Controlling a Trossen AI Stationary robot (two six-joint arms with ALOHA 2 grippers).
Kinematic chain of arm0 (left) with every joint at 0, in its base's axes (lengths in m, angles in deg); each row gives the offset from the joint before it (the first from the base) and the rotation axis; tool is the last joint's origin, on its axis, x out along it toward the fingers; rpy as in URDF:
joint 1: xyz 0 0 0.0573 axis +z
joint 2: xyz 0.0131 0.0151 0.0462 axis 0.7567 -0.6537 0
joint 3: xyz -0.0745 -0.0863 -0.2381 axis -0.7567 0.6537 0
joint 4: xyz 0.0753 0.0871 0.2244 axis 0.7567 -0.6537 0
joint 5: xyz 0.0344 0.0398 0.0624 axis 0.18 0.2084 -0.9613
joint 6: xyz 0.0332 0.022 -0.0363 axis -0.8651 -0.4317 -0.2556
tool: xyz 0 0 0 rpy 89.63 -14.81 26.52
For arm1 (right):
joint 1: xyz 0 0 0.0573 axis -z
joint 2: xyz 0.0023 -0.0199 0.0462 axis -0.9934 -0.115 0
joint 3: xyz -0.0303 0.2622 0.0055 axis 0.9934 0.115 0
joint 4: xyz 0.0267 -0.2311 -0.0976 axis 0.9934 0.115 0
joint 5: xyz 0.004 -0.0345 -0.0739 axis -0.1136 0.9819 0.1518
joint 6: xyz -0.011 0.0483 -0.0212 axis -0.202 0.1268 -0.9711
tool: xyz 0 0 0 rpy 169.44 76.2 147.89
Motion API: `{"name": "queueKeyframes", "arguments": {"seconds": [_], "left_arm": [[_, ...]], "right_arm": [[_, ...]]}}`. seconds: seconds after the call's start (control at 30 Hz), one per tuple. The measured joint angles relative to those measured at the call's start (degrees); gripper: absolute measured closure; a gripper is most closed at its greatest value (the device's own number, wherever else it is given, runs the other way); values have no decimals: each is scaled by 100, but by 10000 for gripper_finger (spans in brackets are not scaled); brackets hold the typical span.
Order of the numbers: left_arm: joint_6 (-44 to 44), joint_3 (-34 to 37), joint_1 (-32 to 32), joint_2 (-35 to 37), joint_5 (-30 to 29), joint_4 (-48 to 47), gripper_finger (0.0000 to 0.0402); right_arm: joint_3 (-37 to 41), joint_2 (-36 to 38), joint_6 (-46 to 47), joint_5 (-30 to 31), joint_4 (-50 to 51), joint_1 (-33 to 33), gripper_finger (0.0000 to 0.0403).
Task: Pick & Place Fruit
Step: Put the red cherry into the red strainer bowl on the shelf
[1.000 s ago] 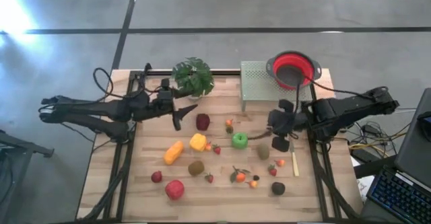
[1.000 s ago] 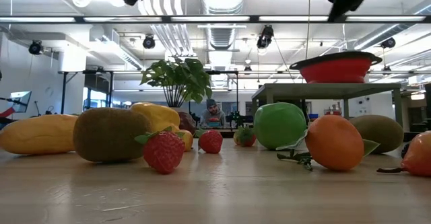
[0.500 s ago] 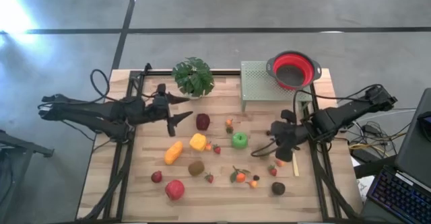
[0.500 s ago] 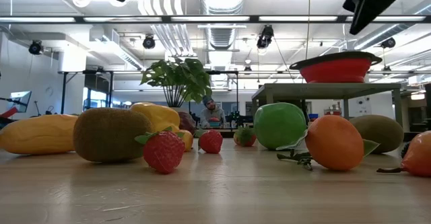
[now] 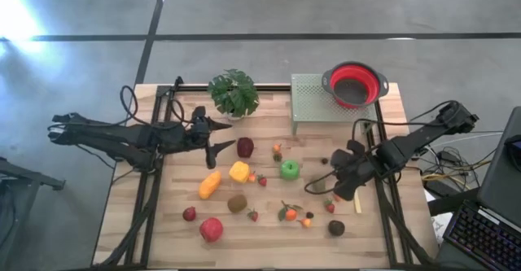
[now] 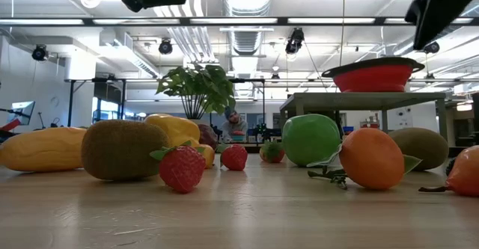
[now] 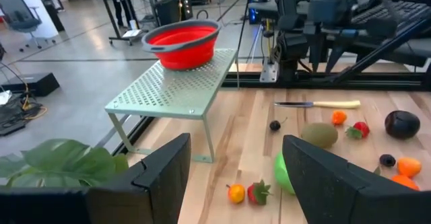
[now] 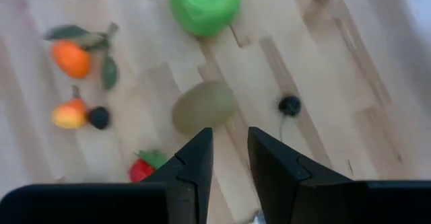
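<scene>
Right gripper fingers narrowly apart above brown kiwi, left gripper fingers wide, no readable writing

In the low view we see both arms cut off by the top edge. The orange fruit is clipped at the right edge. The distant person is too small to make out.

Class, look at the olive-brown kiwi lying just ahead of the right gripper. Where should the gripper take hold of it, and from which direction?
Grip the olive-brown kiwi across its narrow middle, coming straight down from above. It lies flat on the wooden table as an elongated oval, so the fingers probably close most securely across the short axis. The right gripper is open above it; the small dark berry lies clear to one side.
</scene>
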Motion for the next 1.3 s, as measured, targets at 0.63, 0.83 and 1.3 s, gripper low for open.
{"name": "queueKeyframes", "arguments": {"seconds": [0.63,0.83,1.3], "left_arm": [[-37,10,4,-11,2,-171,161],[-33,84,11,-11,2,-164,161],[-41,142,11,-11,2,-154,161]], "right_arm": [[2120,292,911,131,-825,3,268],[2640,620,862,81,-1440,140,279],[3017,664,215,-180,-2292,931,297]]}}
